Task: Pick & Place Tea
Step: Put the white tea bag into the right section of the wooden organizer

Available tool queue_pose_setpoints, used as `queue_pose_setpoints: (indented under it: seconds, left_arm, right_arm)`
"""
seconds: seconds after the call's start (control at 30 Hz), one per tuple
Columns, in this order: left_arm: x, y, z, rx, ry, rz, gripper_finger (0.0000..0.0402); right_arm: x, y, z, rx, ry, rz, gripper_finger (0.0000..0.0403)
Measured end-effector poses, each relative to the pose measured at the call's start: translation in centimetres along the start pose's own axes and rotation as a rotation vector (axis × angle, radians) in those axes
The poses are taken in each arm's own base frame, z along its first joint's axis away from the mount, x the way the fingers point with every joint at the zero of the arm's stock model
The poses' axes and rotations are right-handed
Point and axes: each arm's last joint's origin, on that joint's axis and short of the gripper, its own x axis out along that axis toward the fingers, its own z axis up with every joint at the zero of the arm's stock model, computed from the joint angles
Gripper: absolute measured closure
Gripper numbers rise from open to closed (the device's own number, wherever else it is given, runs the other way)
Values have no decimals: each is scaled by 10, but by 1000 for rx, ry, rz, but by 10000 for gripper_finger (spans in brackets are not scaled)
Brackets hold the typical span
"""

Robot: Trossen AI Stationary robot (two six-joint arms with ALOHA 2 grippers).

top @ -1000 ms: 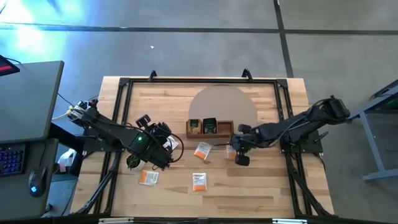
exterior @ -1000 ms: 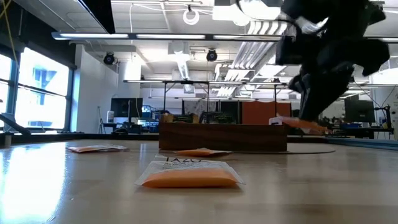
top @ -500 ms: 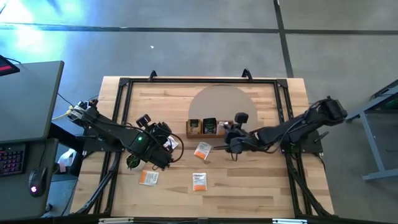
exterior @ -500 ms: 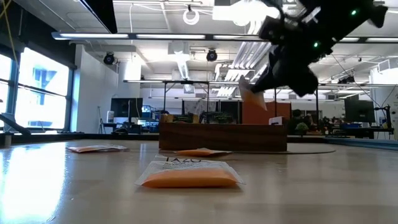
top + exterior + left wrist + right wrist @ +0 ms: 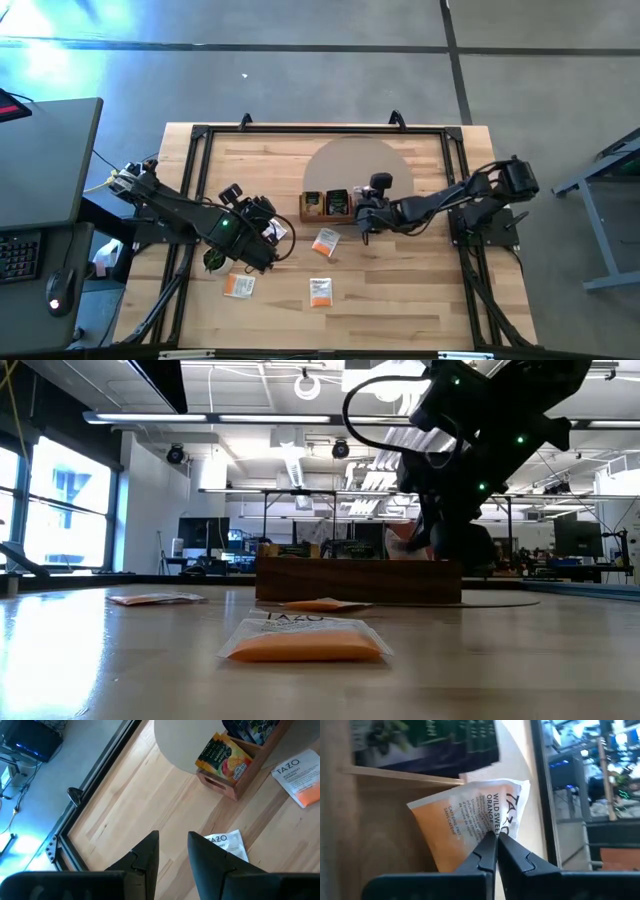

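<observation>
I've got the right gripper [image 5: 496,837] pinched on an orange-and-white tea packet [image 5: 470,822] over the wooden tray's [image 5: 338,214] 3 o'clock end compartment; left gripper [image 5: 172,851] parked part-open, empty, at the table's [image 5: 400,310] 9 o'clock side.

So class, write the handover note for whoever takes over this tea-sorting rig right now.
Right gripper: shut on an orange-and-white tea packet, over the empty end compartment of the wooden tray.
Left gripper: open, holding nothing, above a packet near the table's left side.
Done: two compartments hold tea.
Left: release this packet, then collect the loose packets on the table.
</observation>
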Motion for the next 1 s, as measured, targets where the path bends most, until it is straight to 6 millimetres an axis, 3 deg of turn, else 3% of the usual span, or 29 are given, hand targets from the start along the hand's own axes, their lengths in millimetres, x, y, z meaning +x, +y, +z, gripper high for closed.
queue_pose_setpoints:
  seconds: [0.47,0.6,0.77,1.0]
  left_arm:
    - [0,0,0,0,2,-1,301]
    - [0,-1,-1,0,39,-21,301]
    - [-9,-4,-8,32,22,-49,301]
    - [-39,-17,-36,48,-67,-130,301]
  right_arm:
    - [-7,-1,0,52,-11,75,299]
    - [-24,-3,5,120,-36,101,283]
    - [-53,-1,24,280,-170,285,280]
    - [-79,31,53,359,-462,492,279]
